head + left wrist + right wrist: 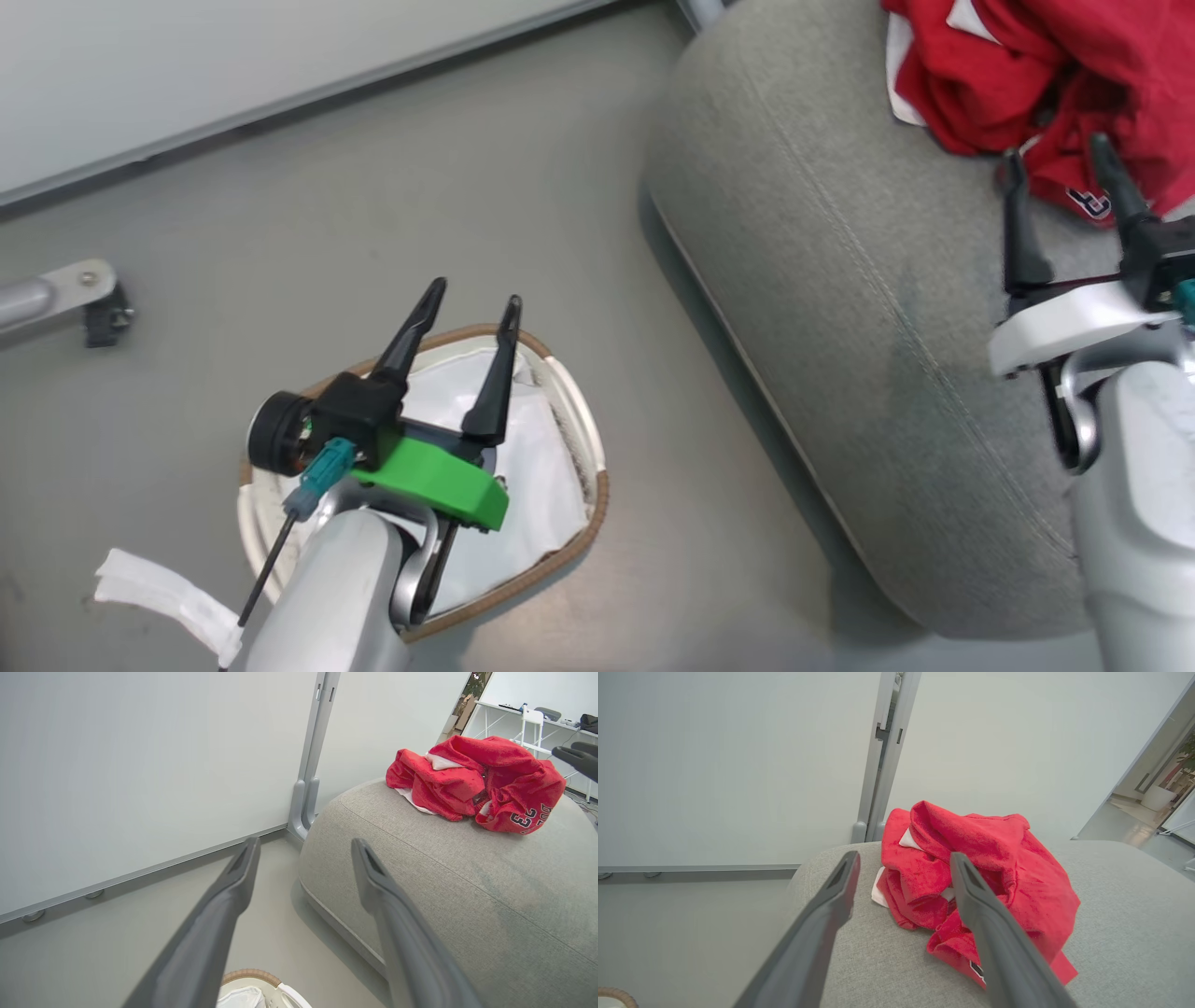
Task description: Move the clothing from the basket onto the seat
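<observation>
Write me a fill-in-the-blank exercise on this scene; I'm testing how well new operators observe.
The clothing lies heaped on the grey ____. The basket stands on the ____. The right gripper has its fingers ____, gripping nothing. The left gripper hovers over the ____.
Missing: seat; floor; open; basket.

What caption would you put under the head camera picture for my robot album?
Red clothing heaped on the grey seat, open right gripper by it, left gripper open over the basket.

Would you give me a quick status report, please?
Left gripper open over basket. Right gripper open by clothing. Clothing heaped on seat. Nothing seen in the way.
</observation>
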You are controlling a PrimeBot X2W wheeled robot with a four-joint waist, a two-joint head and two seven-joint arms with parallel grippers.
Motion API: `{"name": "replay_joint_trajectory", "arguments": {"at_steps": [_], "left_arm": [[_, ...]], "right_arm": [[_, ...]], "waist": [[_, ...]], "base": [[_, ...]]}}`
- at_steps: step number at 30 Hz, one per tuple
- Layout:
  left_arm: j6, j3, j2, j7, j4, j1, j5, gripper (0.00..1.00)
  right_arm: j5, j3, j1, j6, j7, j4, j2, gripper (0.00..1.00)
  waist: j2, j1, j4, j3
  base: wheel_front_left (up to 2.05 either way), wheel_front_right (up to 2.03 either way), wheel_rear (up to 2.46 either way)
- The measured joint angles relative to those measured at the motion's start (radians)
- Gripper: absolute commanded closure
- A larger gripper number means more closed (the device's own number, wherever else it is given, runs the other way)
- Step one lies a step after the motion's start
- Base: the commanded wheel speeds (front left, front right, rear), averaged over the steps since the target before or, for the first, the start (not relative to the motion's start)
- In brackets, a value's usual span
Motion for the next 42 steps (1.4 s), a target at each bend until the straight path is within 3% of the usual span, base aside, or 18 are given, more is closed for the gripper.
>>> {"name": "replay_joint_trajectory", "arguments": {"at_steps": [10,20,38,39,42], "left_arm": [[0.0,0.174,-0.019,0.0,0.035,0.063,0.048,0.0],[0.006,0.34,-0.032,0.0,0.075,0.151,0.093,0.0],[0.005,0.402,-0.035,0.0,0.107,0.344,0.075,0.0],[0.005,0.401,-0.036,0.0,0.11,0.348,0.068,1.0],[0.005,0.401,-0.039,0.001,0.136,0.356,0.068,1.0]], "right_arm": [[0.074,0.062,0.053,0.0,0.0,0.032,0.09,0.0],[0.138,0.099,0.132,0.0,0.0,0.067,0.104,0.0],[0.174,0.12,0.334,0.0,0.0,0.104,0.105,0.0],[0.175,0.12,0.341,0.0,0.0,0.107,0.105,1.0],[0.175,0.121,0.358,0.0,0.0,0.131,0.112,1.0]], "waist": [[0.0,0.0,0.131,-0.079],[0.0,0.0,0.228,-0.162],[0.0,0.0,0.281,-0.32],[0.0,0.0,0.283,-0.324],[0.0,0.0,0.283,-0.325]], "base": [[0.0,0.0,0.0],[0.0,0.0,0.0],[0.0,0.0,0.0],[0.0,0.0,0.0],[0.0,0.0,0.0]]}}
